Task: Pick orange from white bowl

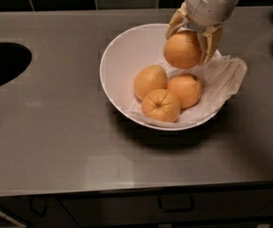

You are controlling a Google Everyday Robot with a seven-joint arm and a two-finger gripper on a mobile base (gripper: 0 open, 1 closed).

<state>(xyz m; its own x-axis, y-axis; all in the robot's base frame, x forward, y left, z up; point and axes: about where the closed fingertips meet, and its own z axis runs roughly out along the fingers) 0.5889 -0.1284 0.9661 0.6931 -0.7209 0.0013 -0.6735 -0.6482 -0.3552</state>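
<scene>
The white bowl (121, 65) stands on the grey counter, right of centre. My gripper (191, 42) comes down from the top right and is shut on the orange (182, 50), the large round one, with a finger on each side. It holds the orange above the bowl's far right part, clear of the other fruit. Three fruits lie in the bowl: a paler pointed one (150, 81), one with star creases at its stem end (160, 105), and a third (186, 90).
A crumpled white plastic sheet (226, 75) lines the bowl and hangs over its right rim. A dark round sink opening (3, 63) is at the left. The counter's front edge (126, 186) runs along the bottom, with a drawer handle (175, 204) below.
</scene>
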